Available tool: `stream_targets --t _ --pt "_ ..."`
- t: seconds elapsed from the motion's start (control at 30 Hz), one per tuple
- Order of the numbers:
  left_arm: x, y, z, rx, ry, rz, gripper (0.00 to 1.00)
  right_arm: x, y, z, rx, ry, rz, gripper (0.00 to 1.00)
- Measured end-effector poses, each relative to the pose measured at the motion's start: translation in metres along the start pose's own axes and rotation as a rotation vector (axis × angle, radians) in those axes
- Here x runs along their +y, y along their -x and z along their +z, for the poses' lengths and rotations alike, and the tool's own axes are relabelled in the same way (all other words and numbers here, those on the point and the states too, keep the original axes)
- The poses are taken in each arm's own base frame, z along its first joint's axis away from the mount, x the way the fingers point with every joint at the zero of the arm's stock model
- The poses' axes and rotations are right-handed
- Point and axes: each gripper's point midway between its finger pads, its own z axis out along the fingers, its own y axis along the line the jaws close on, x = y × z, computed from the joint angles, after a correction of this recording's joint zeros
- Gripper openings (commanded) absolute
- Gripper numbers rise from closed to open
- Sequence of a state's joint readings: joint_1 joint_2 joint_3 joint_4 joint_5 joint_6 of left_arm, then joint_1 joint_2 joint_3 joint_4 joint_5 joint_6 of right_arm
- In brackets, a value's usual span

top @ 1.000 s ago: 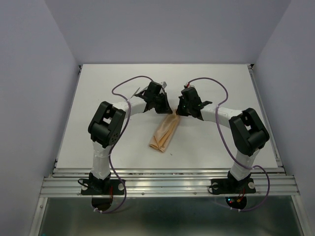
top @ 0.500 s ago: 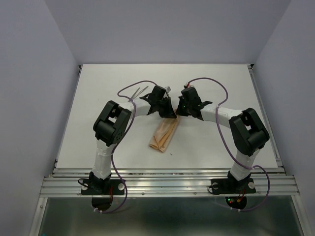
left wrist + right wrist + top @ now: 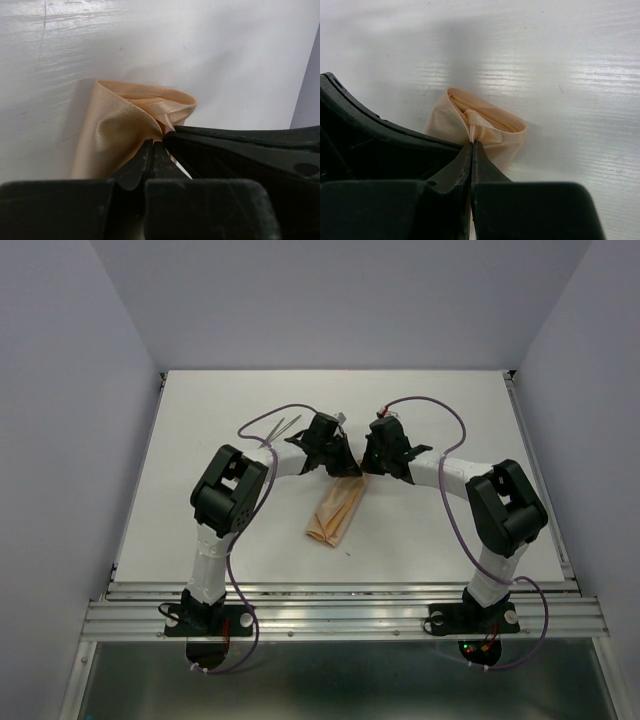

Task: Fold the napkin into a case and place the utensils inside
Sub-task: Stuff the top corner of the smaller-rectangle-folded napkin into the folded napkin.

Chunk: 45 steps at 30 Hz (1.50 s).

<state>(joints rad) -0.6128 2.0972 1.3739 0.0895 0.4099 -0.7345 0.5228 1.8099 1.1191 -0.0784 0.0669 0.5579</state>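
Now your left tool (image 3: 152,147) has swung in beside your right tool (image 3: 471,145), both pinched shut on the far end of the narrow peach-orange cloth pouch (image 3: 333,515) on the desk (image 3: 450,410), thin silver utensils (image 3: 288,426) still outside.

High overview, two close wrist views
The top camera looks down from above and behind the arm bases over the table (image 3: 200,440); the wrist cameras look along the left gripper (image 3: 152,150) and right gripper (image 3: 471,150), close to the tabletop, from opposite sides; all three share the far end of the case (image 3: 335,512)
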Motion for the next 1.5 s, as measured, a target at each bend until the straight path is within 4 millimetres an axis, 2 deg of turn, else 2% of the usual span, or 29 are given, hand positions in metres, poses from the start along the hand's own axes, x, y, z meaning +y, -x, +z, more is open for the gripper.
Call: stream_targets --t 0.27,0.6,0.67,0.7,0.8,1.0,1.5 --pt "0.004 -0.001 0.017 -0.036 0.02 -0.047 0.0 0.002 -0.002 0.0 0.009 0.011 0.0 0.01" --pt "0.003 0.001 0.02 -0.065 0.021 -0.064 0.0 -0.002 0.0 0.0 0.002 -0.001 0.003 0.01" --pt "0.002 0.001 0.02 -0.068 0.02 -0.062 0.0 -0.003 0.001 0.0 -0.001 -0.005 0.003 0.08" --pt "0.002 0.001 0.021 -0.069 0.021 -0.061 0.0 -0.003 0.001 -0.001 -0.002 -0.008 0.003 0.22" --pt "0.0 0.0 0.022 -0.074 0.019 -0.056 0.0 -0.007 0.003 -0.005 -0.008 -0.027 -0.001 0.3" --pt "-0.001 -0.001 0.022 -0.074 0.016 -0.052 0.0 -0.012 0.011 -0.013 -0.037 -0.057 -0.019 0.28" --pt "-0.002 -0.001 0.022 -0.074 0.015 -0.048 0.0 -0.027 0.001 -0.011 0.003 -0.121 -0.075 0.22"
